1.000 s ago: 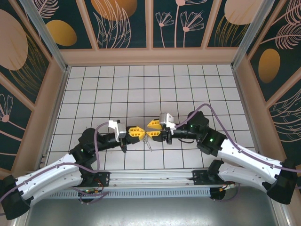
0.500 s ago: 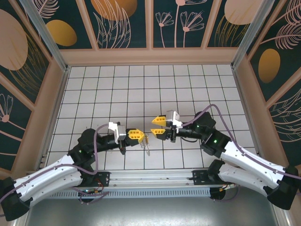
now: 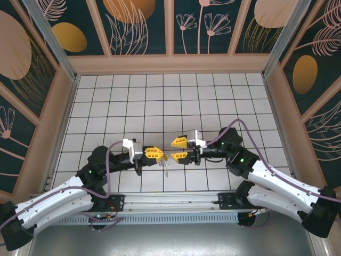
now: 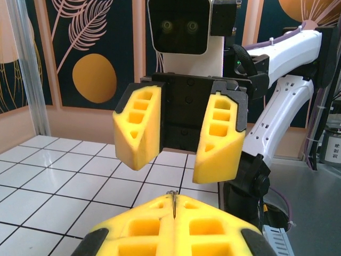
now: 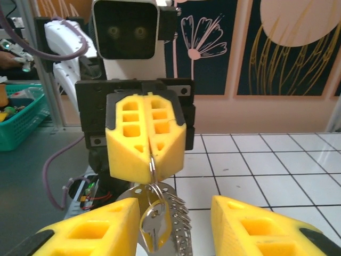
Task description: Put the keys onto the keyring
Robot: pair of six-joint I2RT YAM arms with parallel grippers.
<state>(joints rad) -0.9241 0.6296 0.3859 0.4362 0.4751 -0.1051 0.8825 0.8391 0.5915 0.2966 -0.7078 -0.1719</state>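
Note:
My left gripper [image 3: 162,154] is shut on a small metal ring [image 5: 153,169], a sliver of which shows between its closed fingertips [image 4: 173,198]. From the ring hang the keys [image 5: 157,226], one with an orange-yellow rim, beside a silvery notched plate [image 5: 184,213]; they dangle above the tiles [image 3: 165,167]. My right gripper [image 3: 171,150] faces the left one, open, its fingers [image 4: 139,127] spread either side of the hanging bunch without touching it. The keyring's dark strap loop is hidden.
The white tiled floor [image 3: 160,101] stretches away behind both grippers. Patterned walls [image 3: 170,26] box it in on three sides. A metal rail [image 3: 170,200] runs along the near edge between the arm bases. A green basket [image 5: 21,114] sits off the table.
The right gripper opened a little wider and drew back to the right, then moved a little toward the near edge. The left gripper slid slightly toward the near edge, still holding the ring.

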